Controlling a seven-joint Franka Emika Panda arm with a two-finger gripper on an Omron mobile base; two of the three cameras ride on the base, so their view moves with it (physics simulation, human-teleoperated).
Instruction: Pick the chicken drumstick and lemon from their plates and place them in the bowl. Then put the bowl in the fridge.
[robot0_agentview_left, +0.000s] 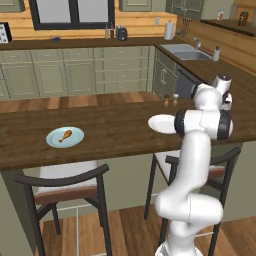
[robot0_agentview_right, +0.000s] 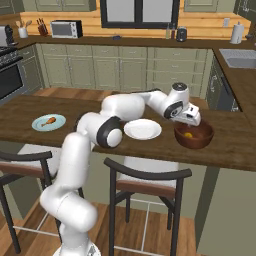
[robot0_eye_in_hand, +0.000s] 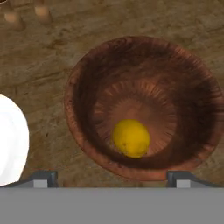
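Nearest us, our gripper (robot0_eye_in_hand: 112, 179) hangs with jaws apart, empty, over the bowl (robot0_eye_in_hand: 83, 78). White plate (robot0_agentview_right: 142, 129) sits at the bowl's nine o'clock. The lemon (robot0_eye_in_hand: 131, 138) lies inside; the drumstick (robot0_agentview_right: 47, 121) stays on the blue plate (robot0_agentview_right: 59, 118).

Even, soft light filled my kitchen without glare or hard shadows, every rendered view looked slightly coarse and blurred, and from my hand the bowl (robot0_eye_in_hand: 144, 105) darkened along its inner wall around the bright lemon (robot0_eye_in_hand: 131, 138).
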